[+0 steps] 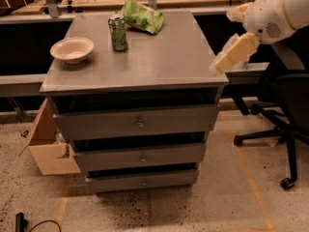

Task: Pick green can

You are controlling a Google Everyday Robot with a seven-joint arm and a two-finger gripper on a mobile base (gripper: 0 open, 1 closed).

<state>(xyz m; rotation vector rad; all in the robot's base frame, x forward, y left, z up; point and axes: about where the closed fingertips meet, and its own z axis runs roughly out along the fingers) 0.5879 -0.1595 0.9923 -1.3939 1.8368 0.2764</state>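
Observation:
The green can stands upright on the grey cabinet top, near its back left. It is dark green with pale markings and a silver top. My gripper, a cream-coloured piece under the white arm, hangs at the cabinet's right edge. It is far to the right of the can, slightly nearer the front, and touches nothing.
A pale bowl sits left of the can. A light green snack bag lies just behind and right of it. The cabinet has three drawers. A cardboard box stands at its left, an office chair at its right.

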